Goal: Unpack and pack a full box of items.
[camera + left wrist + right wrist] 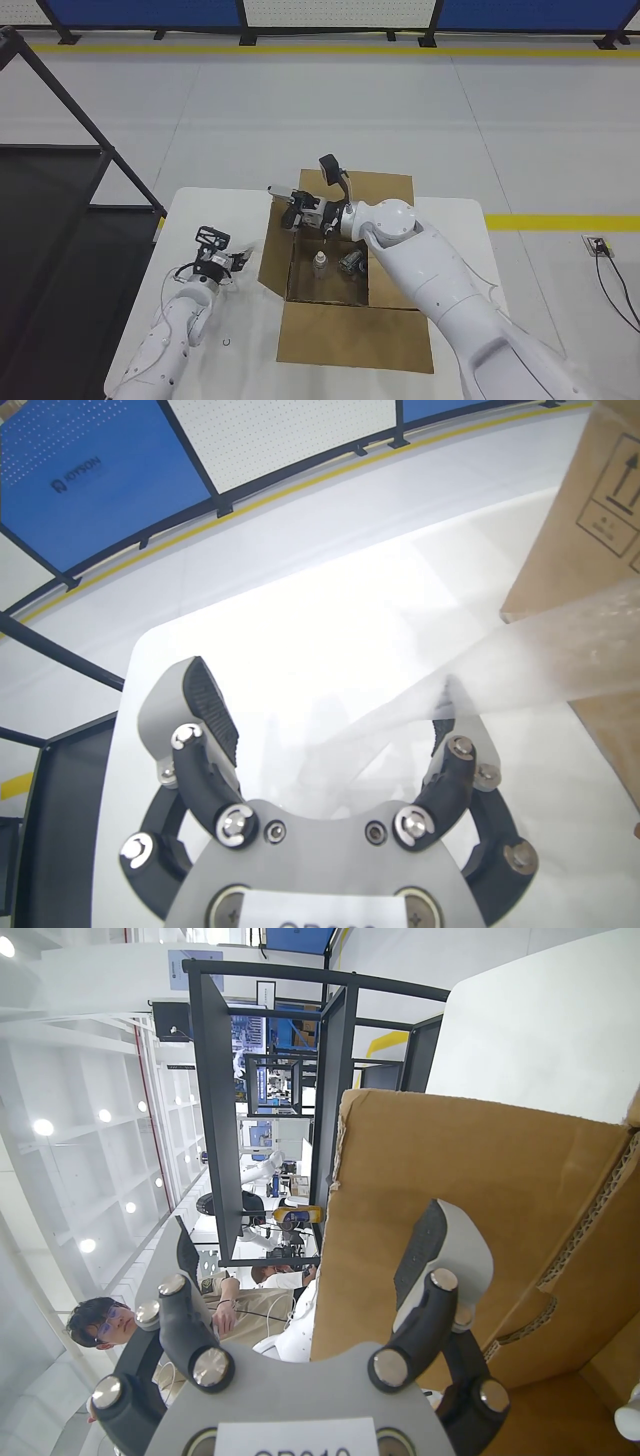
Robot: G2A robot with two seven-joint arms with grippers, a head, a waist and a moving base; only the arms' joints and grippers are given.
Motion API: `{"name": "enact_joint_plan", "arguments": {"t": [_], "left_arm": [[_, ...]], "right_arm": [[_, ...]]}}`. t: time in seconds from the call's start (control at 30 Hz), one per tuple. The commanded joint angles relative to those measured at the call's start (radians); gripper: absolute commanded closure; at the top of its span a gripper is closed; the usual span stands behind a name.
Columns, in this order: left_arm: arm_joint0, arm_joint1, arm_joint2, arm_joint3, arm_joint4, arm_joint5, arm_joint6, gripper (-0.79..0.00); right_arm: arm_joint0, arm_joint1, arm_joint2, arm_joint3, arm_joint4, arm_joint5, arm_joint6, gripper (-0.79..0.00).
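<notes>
The cardboard box [345, 335] is sitting open in the middle of the white tabletop [210, 210], its flaps folding outward on all sides. Inside it, a small clear bottle with a white cap [320, 263] is standing upright, and a dark item [350, 262] is lying just beside it at its 3 o'clock; what that item is cannot be told. The right end effector [290, 205] is hovering at the box's 11 o'clock corner. In the right wrist view this end effector [307, 1223] is holding its fingers wide apart, straddling the raw edge of a cardboard wall [450, 1168] without clamping it, one finger [425, 1248] lying against the brown face. The left end effector [215, 240] is moving low over the tabletop at the box's 9 o'clock, well apart from the other arm. In its own wrist view it [322, 675] is standing open and gripping nothing, while a translucent, filmy strip [525, 660] is crossing in front of one finger and the box's side [575, 540]. A small ring [228, 343] is lying on the tabletop at the box's 8 o'clock.
</notes>
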Motion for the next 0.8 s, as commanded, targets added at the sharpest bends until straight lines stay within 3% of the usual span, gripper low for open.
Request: {"name": "enact_joint_plan", "arguments": {"t": [0.0,0.77], "left_arm": [[-0.005,0.0,-0.01,0.007,-0.011,0.012,0.009,-0.785],[0.038,0.012,-0.14,-0.072,-0.101,0.111,0.007,-0.785]], "right_arm": [[0.0,-0.002,0.005,0.003,-0.003,0.001,0.003,-0.785],[-0.002,-0.016,0.052,0.031,-0.038,-0.001,0.025,-0.785]]}}
